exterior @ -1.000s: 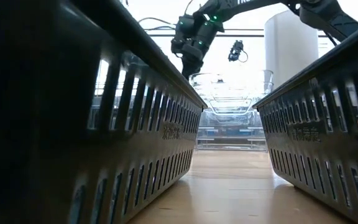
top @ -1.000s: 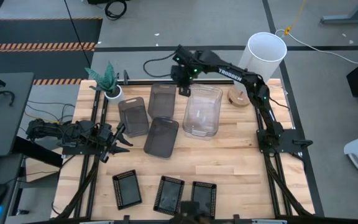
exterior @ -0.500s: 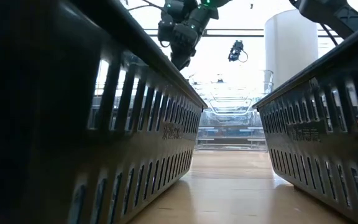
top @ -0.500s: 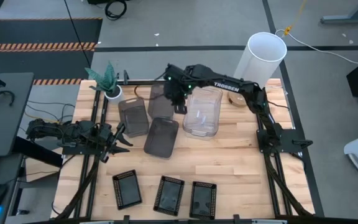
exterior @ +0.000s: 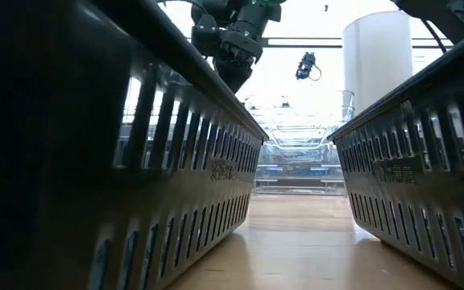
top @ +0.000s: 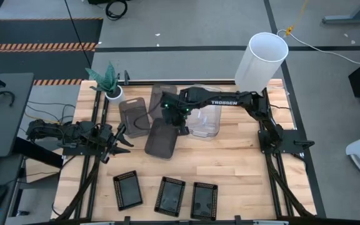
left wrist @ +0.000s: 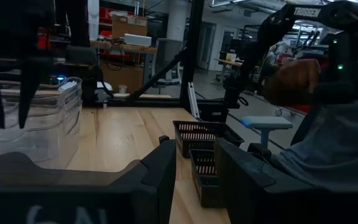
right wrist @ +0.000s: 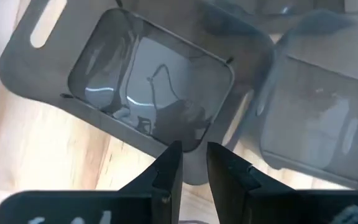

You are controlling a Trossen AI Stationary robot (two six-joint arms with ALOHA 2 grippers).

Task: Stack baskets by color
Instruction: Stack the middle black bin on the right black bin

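Three smoky grey baskets lie on the table's far left half: one at the left, one at the far side, one nearer. The clear baskets stand nested just right of them. Three black mesh baskets line the near edge. My right gripper hangs over the far end of the nearer grey basket, pointing steeply down, its fingers a narrow gap apart with nothing between them. My left gripper waits open at the table's left.
A tall white cylinder stands at the far right corner and a small potted plant at the far left. In the low view two mesh baskets fill the sides, with the clear stack behind.
My right gripper has swung from the far edge beside the clear baskets toward the table's left and near side, sinking a little. It now hangs over the nearer grey basket's far end. No basket has moved.
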